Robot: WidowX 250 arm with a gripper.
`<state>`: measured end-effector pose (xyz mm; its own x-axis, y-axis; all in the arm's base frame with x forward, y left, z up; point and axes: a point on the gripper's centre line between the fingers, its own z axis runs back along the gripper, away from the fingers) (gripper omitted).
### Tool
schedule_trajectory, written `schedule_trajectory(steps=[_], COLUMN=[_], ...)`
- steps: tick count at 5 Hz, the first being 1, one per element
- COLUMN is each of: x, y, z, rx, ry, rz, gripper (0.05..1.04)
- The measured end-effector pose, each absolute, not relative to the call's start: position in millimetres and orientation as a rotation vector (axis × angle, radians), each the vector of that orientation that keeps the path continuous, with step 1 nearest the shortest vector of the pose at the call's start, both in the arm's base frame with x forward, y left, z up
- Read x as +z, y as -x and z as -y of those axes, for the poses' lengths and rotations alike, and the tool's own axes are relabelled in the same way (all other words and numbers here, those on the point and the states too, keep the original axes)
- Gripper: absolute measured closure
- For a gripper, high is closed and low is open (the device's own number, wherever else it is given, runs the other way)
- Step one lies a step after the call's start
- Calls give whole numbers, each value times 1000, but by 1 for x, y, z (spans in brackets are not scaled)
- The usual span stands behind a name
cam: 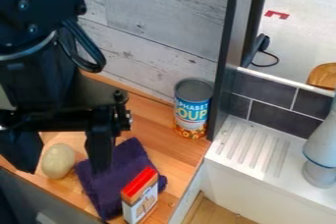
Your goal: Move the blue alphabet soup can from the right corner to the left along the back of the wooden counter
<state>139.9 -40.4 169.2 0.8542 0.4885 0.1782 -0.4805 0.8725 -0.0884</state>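
The black gripper (62,161) hangs at the left over the wooden counter, its two fingers wide apart. Beneath and between the fingers shows a pale, rounded, potato-like object (58,161) on the counter; whether they touch it I cannot tell. The right finger overlaps a folded dark purple cloth (115,174). A small box with a red top and orange and white sides (140,196) stands at the cloth's lower right edge. Farther back, a soup can (192,108) with a blue and white label stands upright near the counter's right end.
Behind the wooden counter (154,132) rises a grey wood-plank wall (157,26). A dark vertical post (231,56) stands beside the can. To the right are a white ribbed drainboard (253,144), dark tiles (282,126) and a grey-white faucet-like object (322,154).
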Motion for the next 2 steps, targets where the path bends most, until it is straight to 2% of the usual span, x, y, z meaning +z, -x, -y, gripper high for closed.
schedule_trajectory(steps=[1, 2], x=[166, 161], y=[-139, -150], z=[40, 40], rx=[508, 511], ry=[38, 56], rz=[189, 189], gripper=[83, 83])
